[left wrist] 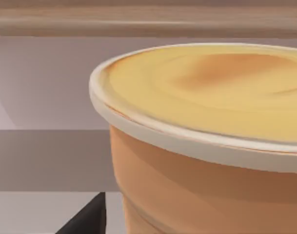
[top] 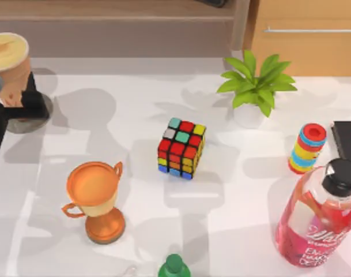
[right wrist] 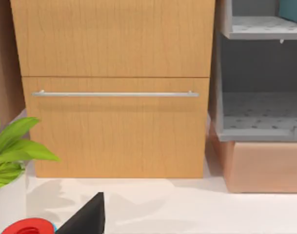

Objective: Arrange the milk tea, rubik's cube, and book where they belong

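At the white table's far left corner, my left gripper was open beside the tall orange-tan, cream-topped milk tea cup. The black-framed, multicoloured rubik's cube sat mid-table.

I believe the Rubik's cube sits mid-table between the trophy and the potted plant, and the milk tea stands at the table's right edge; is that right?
Not quite: the milk tea is at the table's left edge in the top view, by the left gripper. The rubik's cube does sit mid-table between the trophy and the potted plant.
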Available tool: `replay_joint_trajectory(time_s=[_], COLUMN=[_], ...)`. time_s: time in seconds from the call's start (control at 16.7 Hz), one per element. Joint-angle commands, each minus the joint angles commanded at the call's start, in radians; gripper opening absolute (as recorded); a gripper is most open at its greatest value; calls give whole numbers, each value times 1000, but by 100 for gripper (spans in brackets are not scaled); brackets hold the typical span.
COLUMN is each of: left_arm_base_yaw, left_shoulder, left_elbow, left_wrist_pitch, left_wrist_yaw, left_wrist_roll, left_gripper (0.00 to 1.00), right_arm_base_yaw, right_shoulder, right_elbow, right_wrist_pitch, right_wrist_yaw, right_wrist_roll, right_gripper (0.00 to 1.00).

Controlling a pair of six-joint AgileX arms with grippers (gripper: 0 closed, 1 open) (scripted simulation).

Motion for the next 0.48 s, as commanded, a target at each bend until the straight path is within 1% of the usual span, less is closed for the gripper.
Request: replay_joint_trajectory(time_s=[0.48], left_arm_base_yaw=[6], left_shoulder=[-274], left_elbow=[-62], left_wrist_pitch=[-198], left_wrist_yaw=[2], left_wrist_roll=[2], left_gripper=[100], right_arm_base_yaw=[0], right_shoulder=[0], right_elbow=[0], right_wrist_pitch=[0], right_wrist_yaw=[0], right_wrist_roll=[0], right_gripper=[100])
